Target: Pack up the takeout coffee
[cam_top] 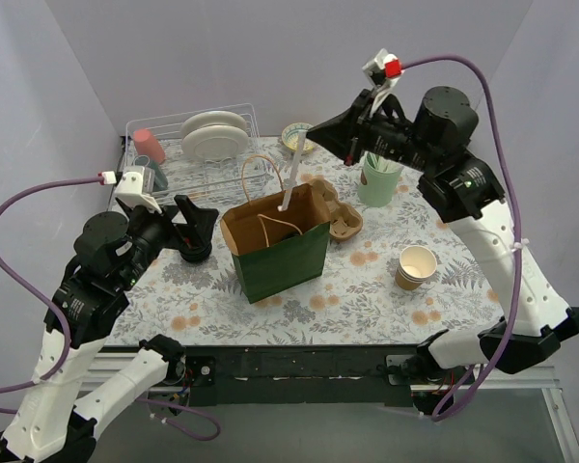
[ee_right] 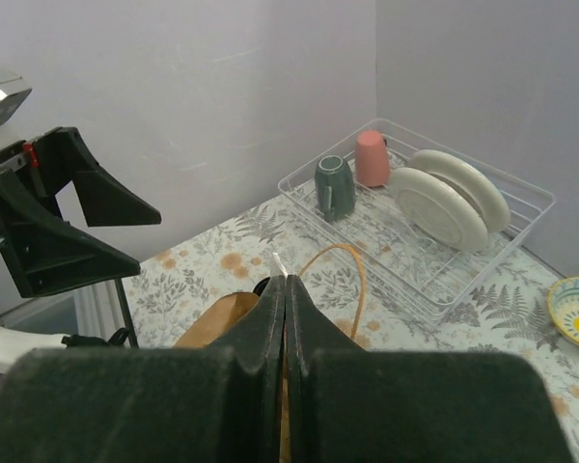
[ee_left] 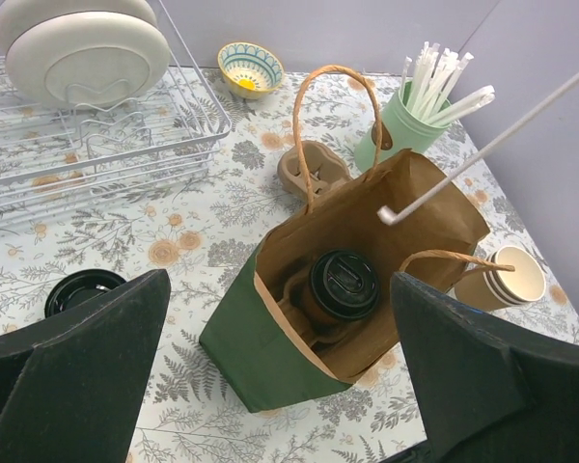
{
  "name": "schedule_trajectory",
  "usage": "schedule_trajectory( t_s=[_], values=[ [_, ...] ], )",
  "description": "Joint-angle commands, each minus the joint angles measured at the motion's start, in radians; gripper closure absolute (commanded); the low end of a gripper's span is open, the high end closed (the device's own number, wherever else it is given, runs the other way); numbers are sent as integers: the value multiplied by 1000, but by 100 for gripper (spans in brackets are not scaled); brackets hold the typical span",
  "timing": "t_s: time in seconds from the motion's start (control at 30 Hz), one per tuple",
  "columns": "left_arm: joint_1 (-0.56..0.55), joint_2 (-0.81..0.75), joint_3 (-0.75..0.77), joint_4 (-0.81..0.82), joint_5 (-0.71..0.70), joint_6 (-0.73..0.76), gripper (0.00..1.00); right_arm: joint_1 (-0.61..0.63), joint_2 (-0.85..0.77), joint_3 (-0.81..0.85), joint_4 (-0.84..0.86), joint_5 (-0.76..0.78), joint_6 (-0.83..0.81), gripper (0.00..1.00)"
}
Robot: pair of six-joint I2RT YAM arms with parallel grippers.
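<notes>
One step in hand, by the look of it: getting the white straw (cam_top: 290,181) into the green paper bag (cam_top: 285,260). Best done by lowering straight down, with the tip inside the far rim and clear of the rope handles (ee_left: 338,72), and releasing only once well inside. Right gripper (ee_right: 286,289) clenched on the straw, high over the bag's far side. Takeout coffee (ee_left: 344,285) upright at the bottom of the bag, seemingly seated in a cardboard carrier (ee_left: 291,301), though hard to confirm in shadow; below the straw's lower end. Left gripper (cam_top: 201,231) spread wide, grasping nothing, just left of the bag.
</notes>
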Motion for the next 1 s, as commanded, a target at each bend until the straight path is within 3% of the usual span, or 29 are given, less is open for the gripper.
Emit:
schedule_trajectory(
  t_s=[0.0,0.23,0.43,0.53,0.6,0.63,0.7,0.73,0.9,0.93,0.97],
  values=[
    [2,-11,-10,-9,-34,11,2,84,29,14,49,70,-49,99],
    [2,-32,-20,-26,-48,13,2,199,23,-98,-31,191,-183,99],
    [2,-38,-26,-32,-43,10,2,210,3,-134,-80,229,-186,99],
    [2,-37,-26,-26,-26,19,2,210,-23,-140,-115,338,-134,86],
    [2,-32,-18,-14,11,27,2,210,-32,-128,-153,421,-102,70],
    [2,-29,-1,-13,27,27,2,212,-32,-117,-208,442,-80,54],
    [2,-21,19,-5,57,25,2,212,-35,-76,-276,516,-25,38],
    [2,-21,35,3,90,18,2,210,-41,-60,-310,541,-5,11],
    [2,-40,49,52,166,-30,2,210,-113,-37,-439,602,86,9],
    [2,-44,49,52,176,-47,2,210,-144,-39,-449,604,95,1],
    [2,-46,49,55,187,-67,2,210,-161,-37,-459,628,105,1]
  ],
)
